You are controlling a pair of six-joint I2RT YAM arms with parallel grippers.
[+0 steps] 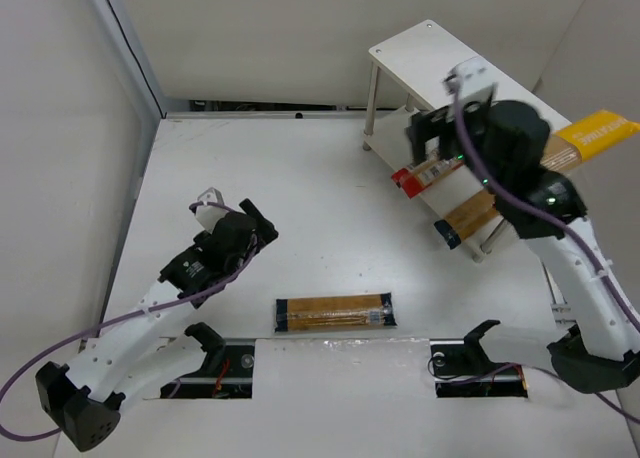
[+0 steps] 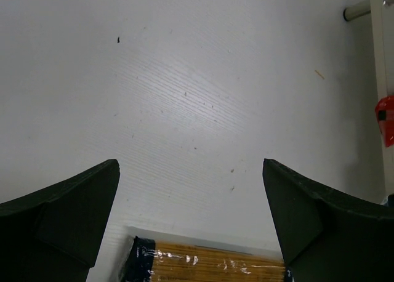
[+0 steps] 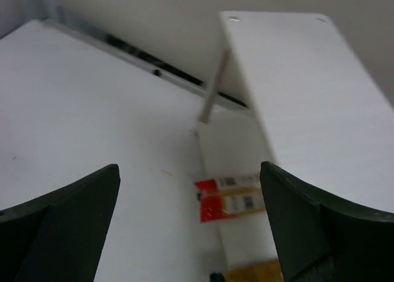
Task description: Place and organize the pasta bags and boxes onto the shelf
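Fingers (image 2: 68,214) of your left gripper (image 2: 189,168) stand wide apart with nothing between them. The right gripper (image 3: 188,168) is just as open and empty.

Four packs are already at the shelf (image 1: 420,53). Two red packs (image 1: 425,175) lie side by side on its lower tier, and a navy pack (image 1: 468,218) lies beside them at that tier's near end. A yellow pack (image 1: 592,136) seems to rest on the top board; it is partly hidden by the right arm, and its end pokes out past the shelf's right side. The last pack (image 1: 335,313) lies flat on the table (image 1: 300,168), well apart from the shelf, to its left and nearer the arm bases.

The step in hand looks like pushing the jutting red packs further into the lower tier with your right arm. Your left gripper hovers above bare table on the side of the last pack away from the shelf. In the left wrist view the pack's dark end just shows at the bottom edge, below the open fingers.

After that push, bring the left gripper over the pack's middle. Turn the wrist so the fingers straddle its narrow width, lower until they flank the long sides, then close.

The right gripper hangs over the shelf's near end, above the red packs. Draw it clear before you carry anything in. The lower tier looks crowded, so the top board is probably your spot. The yellow pack may want squaring up too.
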